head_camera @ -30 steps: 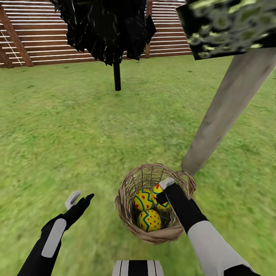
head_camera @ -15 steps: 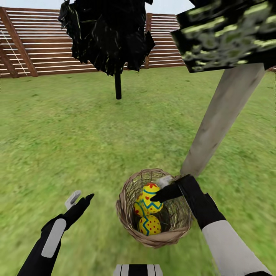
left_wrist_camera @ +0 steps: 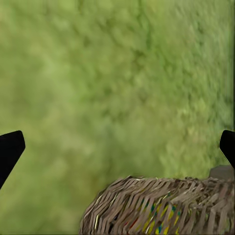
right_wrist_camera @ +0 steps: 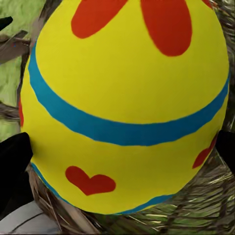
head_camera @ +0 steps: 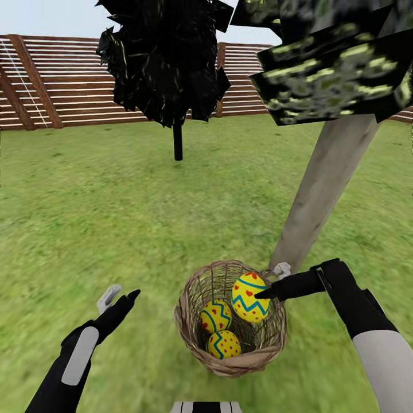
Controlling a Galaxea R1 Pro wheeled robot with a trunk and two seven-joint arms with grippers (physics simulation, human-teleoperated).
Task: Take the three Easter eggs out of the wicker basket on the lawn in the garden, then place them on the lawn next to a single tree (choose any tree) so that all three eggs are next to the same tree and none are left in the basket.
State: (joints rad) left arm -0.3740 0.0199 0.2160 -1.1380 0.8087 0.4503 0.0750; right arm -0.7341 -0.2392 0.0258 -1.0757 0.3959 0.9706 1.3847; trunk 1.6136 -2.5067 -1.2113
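Clamped on one Easter egg point(head_camera: 250, 297), right tool point(head_camera: 267, 291), holding it raised over the far rim of the wicker basket point(head_camera: 198, 344). Filling the right wrist view, that same egg point(right_wrist_camera: 127, 105), black fingertips point(right_wrist_camera: 12, 156) pressed to either side. Two more eggs point(head_camera: 215, 316) point(head_camera: 223, 344) down inside the basket. Basket on the lawn point(head_camera: 103, 218), just beside the pale trunk of the tree point(head_camera: 324, 183). Left tool point(head_camera: 119, 298) apart, hovering over grass near the basket's left side.
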